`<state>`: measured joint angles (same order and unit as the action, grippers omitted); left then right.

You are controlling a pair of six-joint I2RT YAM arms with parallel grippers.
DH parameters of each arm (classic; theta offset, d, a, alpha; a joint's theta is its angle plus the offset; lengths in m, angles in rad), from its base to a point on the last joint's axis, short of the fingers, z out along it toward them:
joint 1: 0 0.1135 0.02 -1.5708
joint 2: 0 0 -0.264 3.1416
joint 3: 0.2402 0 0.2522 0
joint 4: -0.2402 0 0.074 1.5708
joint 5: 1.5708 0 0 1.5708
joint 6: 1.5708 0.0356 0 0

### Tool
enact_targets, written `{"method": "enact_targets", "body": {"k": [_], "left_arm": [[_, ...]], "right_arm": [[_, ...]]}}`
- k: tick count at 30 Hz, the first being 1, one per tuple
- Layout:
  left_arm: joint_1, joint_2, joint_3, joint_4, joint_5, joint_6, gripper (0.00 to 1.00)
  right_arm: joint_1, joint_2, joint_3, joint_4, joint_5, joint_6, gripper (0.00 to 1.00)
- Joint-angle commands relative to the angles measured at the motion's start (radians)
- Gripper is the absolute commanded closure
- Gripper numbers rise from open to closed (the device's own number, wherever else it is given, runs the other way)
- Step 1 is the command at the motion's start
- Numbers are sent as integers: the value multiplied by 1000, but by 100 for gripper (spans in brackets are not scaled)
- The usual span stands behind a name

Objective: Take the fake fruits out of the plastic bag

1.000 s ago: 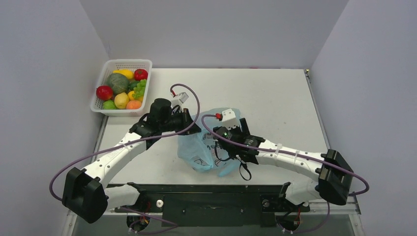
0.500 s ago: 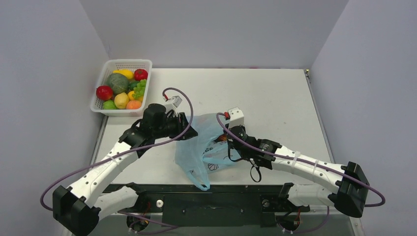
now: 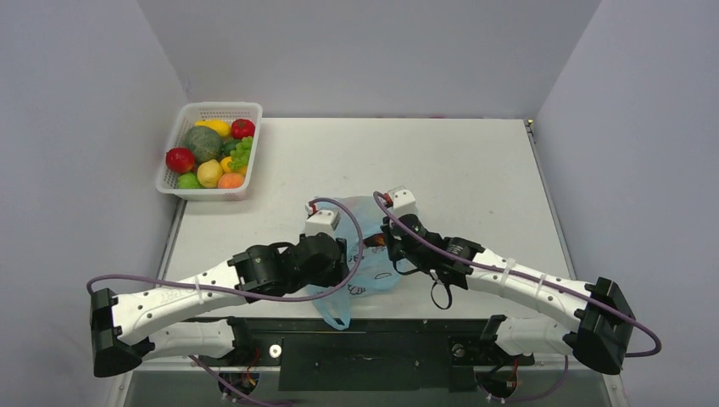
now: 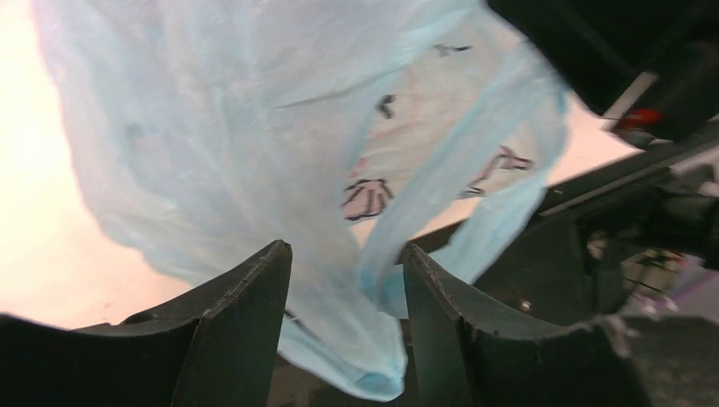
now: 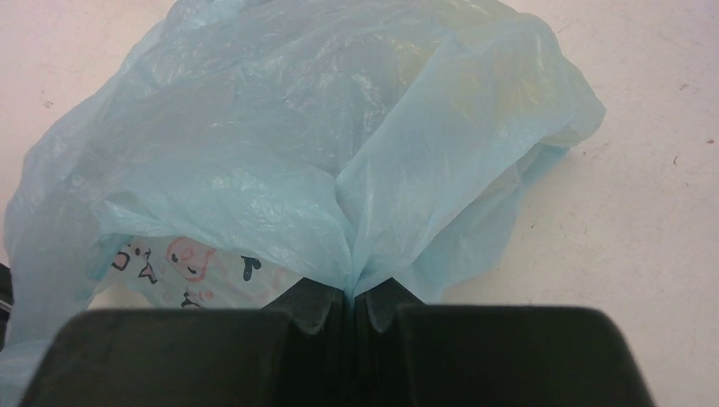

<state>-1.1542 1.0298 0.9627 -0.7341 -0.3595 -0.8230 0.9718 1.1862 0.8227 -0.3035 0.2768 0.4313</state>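
Observation:
The light-blue plastic bag (image 3: pixel 360 216) lies crumpled on the table between both arms. My right gripper (image 3: pixel 387 242) (image 5: pixel 352 292) is shut on a pinched fold of the bag (image 5: pixel 297 127). On the bag's near-left side, my left gripper (image 3: pixel 343 264) (image 4: pixel 348 288) is open. A loose strip of the bag (image 4: pixel 212 127) hangs between its fingers (image 4: pixel 250 314) without being clamped. The fake fruits inside are mostly hidden; a faint yellowish patch (image 5: pixel 500 93) shows through the film, and a small orange-brown spot (image 3: pixel 377 240) shows beside the right gripper.
A white lattice basket (image 3: pixel 216 108) filled with several coloured toy fruits stands at the back left corner. The bag's lower tail (image 3: pixel 337 320) hangs over the table's near edge, above the black base rail (image 3: pixel 365 348). Grey walls close in both sides.
My left gripper let go of the bag, opened, and swung from its back-left side to its near-left side. My right gripper closed on the bag. The bag sagged lower.

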Motion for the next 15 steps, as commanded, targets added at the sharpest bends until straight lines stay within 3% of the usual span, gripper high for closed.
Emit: {"method": "enact_targets", "body": {"k": [1, 5, 12, 15], "left_arm": [[-20, 68, 23, -128, -208, -118, 50], [23, 144, 33, -91, -187, -95, 49], [119, 120, -112, 344, 67, -37, 46], [128, 136, -134, 394, 89, -50, 46]], "right_arm": [[-21, -47, 24, 22, -43, -8, 100], [-35, -91, 12, 20, -85, -16, 100], [-42, -125, -3, 29, -140, -8, 100], [-44, -136, -19, 46, -160, 1, 100]]}}
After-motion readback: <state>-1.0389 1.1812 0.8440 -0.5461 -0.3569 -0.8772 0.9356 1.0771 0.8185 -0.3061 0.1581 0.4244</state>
